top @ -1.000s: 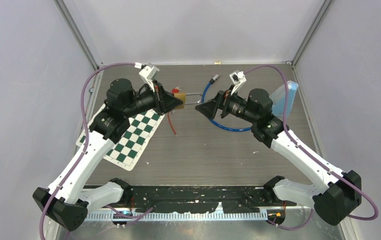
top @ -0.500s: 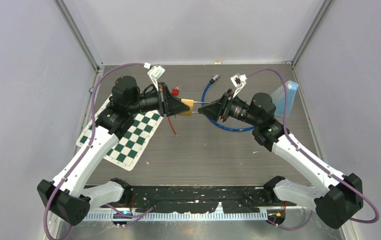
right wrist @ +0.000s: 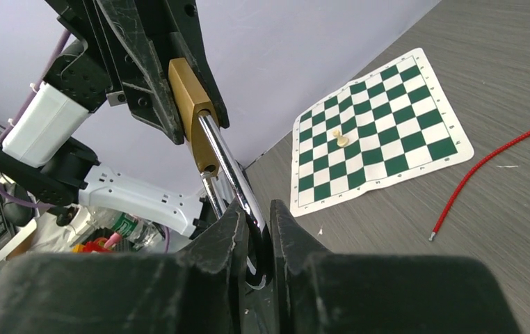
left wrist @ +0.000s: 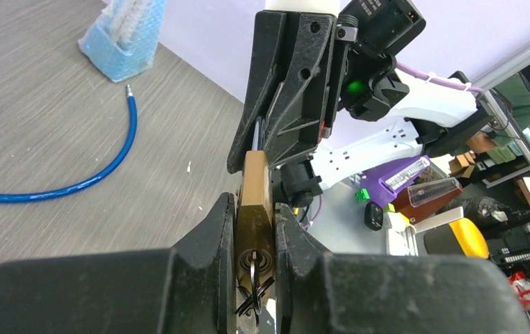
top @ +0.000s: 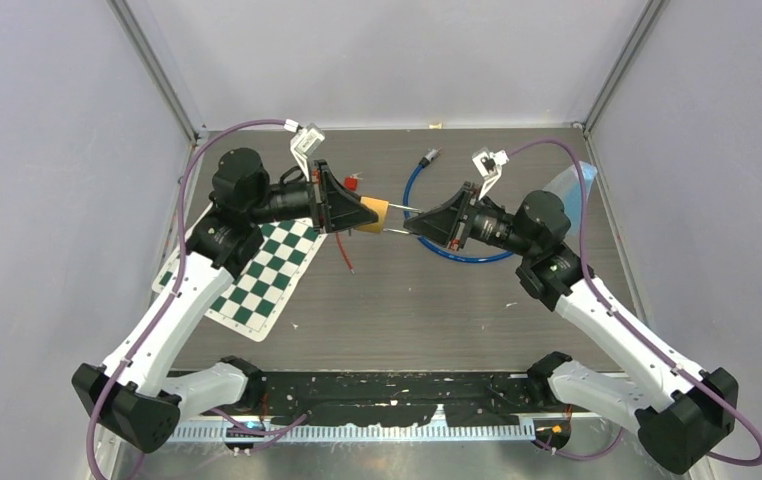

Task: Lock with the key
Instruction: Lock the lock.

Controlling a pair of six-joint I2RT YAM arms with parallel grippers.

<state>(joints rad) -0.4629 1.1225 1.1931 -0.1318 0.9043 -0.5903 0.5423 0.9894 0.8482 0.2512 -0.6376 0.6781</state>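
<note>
A brass padlock (top: pixel 373 214) is held in the air between the two arms. My left gripper (top: pixel 365 215) is shut on its body, the fingers (left wrist: pixel 222 229) pressing both flat sides of the padlock (left wrist: pixel 254 184). The key (left wrist: pixel 254 268) with its black ring sticks out of the keyhole at the lock's bottom, between my left jaws. My right gripper (top: pixel 410 224) is shut on the chrome shackle (right wrist: pixel 226 161), which stands pulled out of the brass body (right wrist: pixel 191 104). In the right wrist view the shackle's bend sits between the right gripper's (right wrist: pixel 254 212) pads.
A green-and-white chessboard mat (top: pixel 269 268) with a small pale piece (right wrist: pixel 342 138) lies at the left. A red cord (top: pixel 343 252) lies beside it. A blue cable loop (top: pixel 457 255) lies under the right gripper, and a blue bubble-wrap bag (top: pixel 569 195) is at the back right.
The right gripper shut on the shackle. The left arm moved the padlock a little toward the right gripper.
</note>
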